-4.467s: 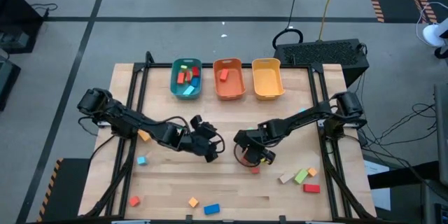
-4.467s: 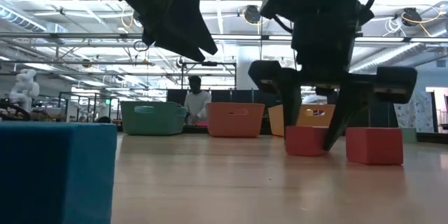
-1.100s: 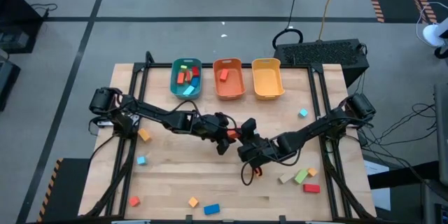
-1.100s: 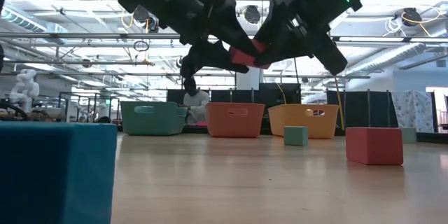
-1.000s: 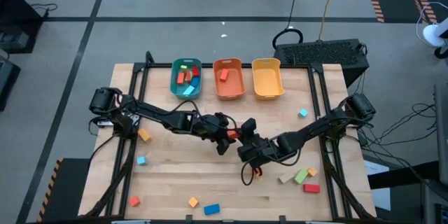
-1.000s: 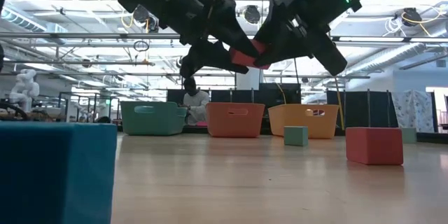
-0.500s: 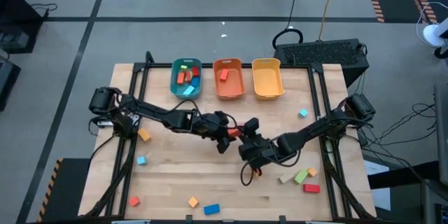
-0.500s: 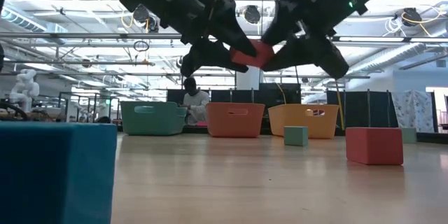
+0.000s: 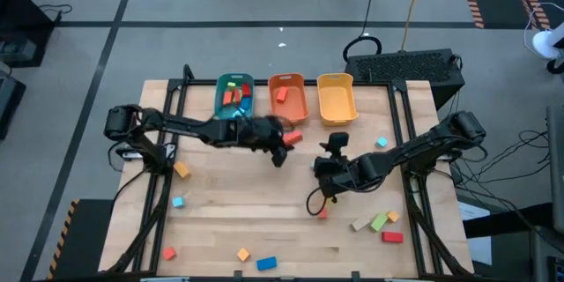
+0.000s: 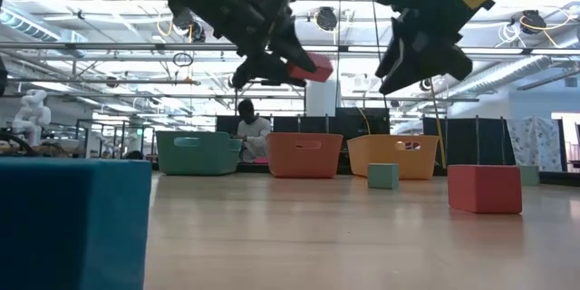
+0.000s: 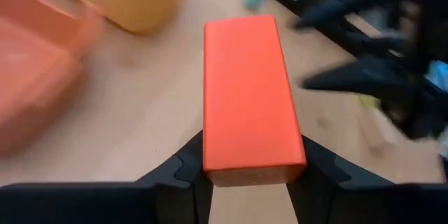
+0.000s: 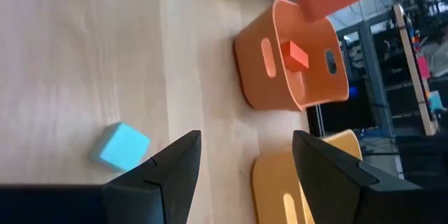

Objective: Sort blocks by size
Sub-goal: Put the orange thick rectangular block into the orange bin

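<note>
My left gripper (image 9: 282, 142) is shut on a red bar block (image 9: 293, 138) in the air, just in front of the orange bin (image 9: 287, 99). In the low view the block (image 10: 311, 66) hangs high above the table. My right gripper (image 9: 330, 153) stands open with nothing in it, to the right of the block and also raised (image 10: 420, 55). Other blocks lie loose on the table: a group (image 9: 379, 222) at the near right, a light-blue cube (image 9: 381, 142), and several at the near left (image 9: 177, 202). My left gripper pinches the red bar's two long sides (image 11: 210, 159) at its near end between the two fingers (image 11: 183, 176). The fingers come slanting down from the table's left and lie along the bar, which sticks out past them. The bar is lifted clear of the table.
A teal bin (image 9: 234, 99) with several blocks, the orange bin (image 12: 294, 59) with one red block (image 12: 295, 54), and a yellow bin (image 9: 337, 99) stand in a row at the far edge. Bare wood lies in the table's middle. A person sits in the room behind.
Both grippers held the red bar between them at the table's middle. My right gripper has opened, let go, rolled and drawn back toward the right edge. My left gripper has carried the bar up and toward the far edge, near the orange bin.
</note>
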Robot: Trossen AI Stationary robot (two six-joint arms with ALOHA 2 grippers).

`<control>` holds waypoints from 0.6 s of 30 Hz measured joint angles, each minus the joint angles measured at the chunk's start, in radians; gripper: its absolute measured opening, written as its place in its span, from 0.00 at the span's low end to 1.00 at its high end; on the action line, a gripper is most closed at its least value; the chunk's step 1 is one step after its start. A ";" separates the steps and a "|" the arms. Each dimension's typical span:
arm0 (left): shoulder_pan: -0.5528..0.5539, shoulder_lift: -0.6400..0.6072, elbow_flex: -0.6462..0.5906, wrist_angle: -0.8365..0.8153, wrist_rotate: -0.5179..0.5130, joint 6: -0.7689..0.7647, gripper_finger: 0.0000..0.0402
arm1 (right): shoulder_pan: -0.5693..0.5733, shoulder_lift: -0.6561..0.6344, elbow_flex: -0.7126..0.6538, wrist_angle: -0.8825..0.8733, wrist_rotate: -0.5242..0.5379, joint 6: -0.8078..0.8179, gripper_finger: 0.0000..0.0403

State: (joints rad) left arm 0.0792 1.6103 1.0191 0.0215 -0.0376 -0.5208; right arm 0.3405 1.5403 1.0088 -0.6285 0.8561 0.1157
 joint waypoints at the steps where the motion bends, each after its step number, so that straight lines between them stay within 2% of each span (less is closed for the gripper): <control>1: 0.023 -0.007 0.000 -0.011 -0.011 0.015 0.35 | 0.000 -0.007 0.000 -0.012 -0.001 0.006 0.52; 4: 0.099 -0.010 0.000 -0.012 -0.038 0.043 0.35 | -0.001 -0.017 0.000 -0.049 -0.005 0.021 0.52; 11: 0.264 0.005 -0.002 -0.019 -0.023 0.066 0.35 | -0.022 -0.017 -0.003 -0.156 -0.026 0.108 0.52; 18: 0.356 0.004 -0.002 0.006 -0.016 0.092 0.35 | -0.044 -0.017 -0.081 -0.133 -0.026 0.204 0.52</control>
State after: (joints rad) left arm 0.4354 1.6146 1.0172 0.0278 -0.0540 -0.4290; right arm 0.2961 1.5234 0.9283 -0.7618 0.8299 0.3197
